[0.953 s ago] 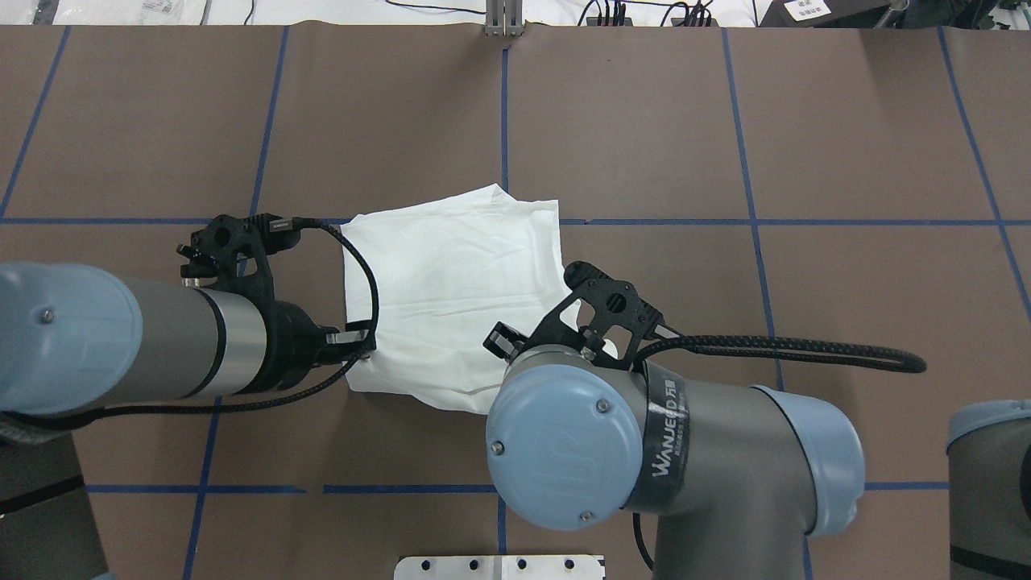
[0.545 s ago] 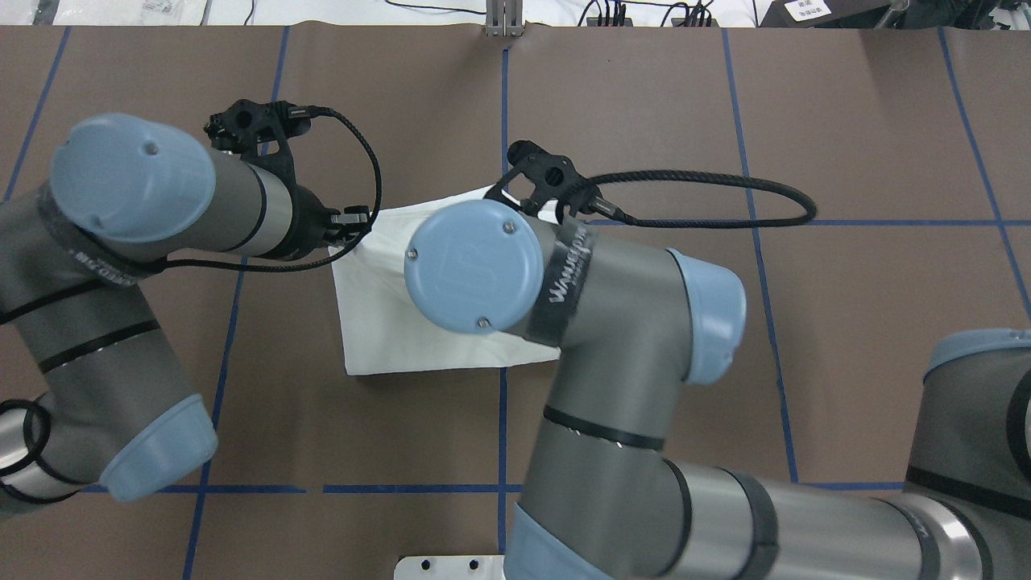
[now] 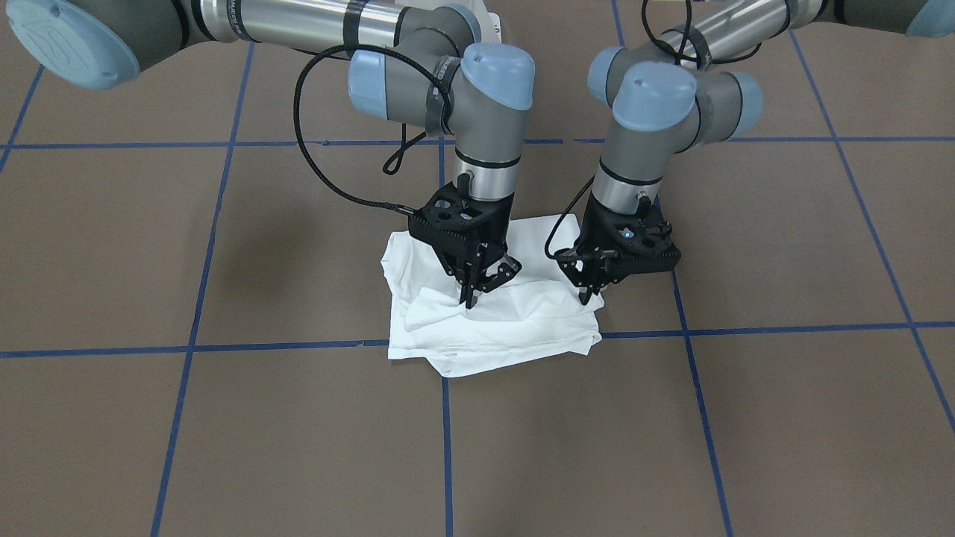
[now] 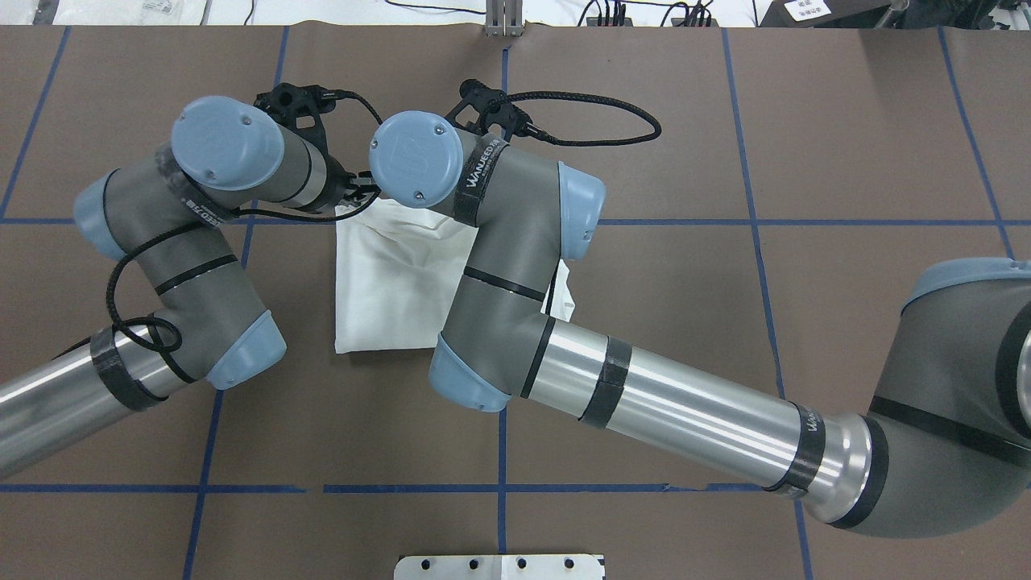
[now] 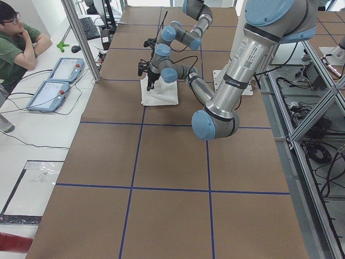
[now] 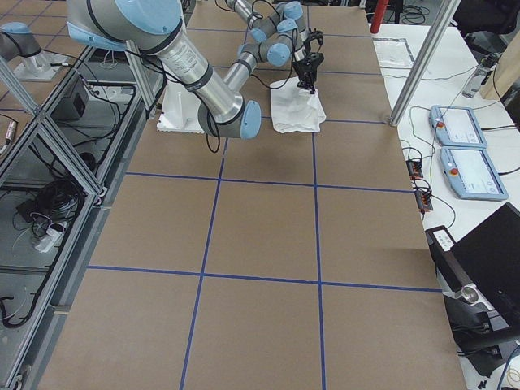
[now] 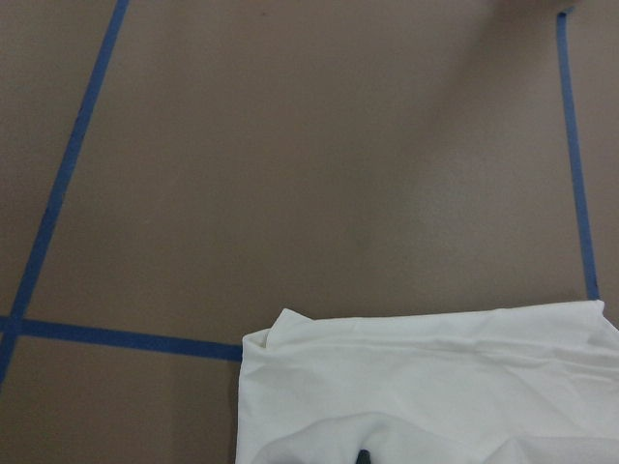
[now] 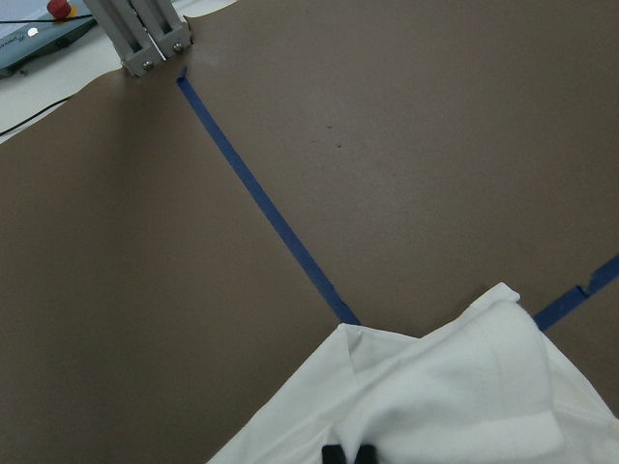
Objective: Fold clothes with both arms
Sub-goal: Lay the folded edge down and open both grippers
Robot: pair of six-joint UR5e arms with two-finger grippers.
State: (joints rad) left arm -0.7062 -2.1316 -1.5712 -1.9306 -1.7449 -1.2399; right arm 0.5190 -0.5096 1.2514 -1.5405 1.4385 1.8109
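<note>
Both black left fingers [image 3: 586, 289] and right fingers [image 3: 468, 291] look clamped on the 12 o'clock edge, overhead, of the white folded T-shirt [image 3: 522, 322], mid brown counter [image 3: 224, 246]; best lower level, edges matched, then release together.

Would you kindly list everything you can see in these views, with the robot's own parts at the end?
T-shirt: one, white, folded, lying near the middle of the table.
table: one, brown, under everything.
tape lines: several, blue, forming a grid on the table.
control tablets: two, grey and light blue, on the white bench beyond the table.
person: one, green top, seated by the control tablets.
left arm: one, grey with light blue caps, reaching over the T-shirt.
right arm: one, same colours, reaching over the T-shirt.
left gripper: one, black, shut on the T-shirt.
right gripper: one, black, shut on the T-shirt.
</note>
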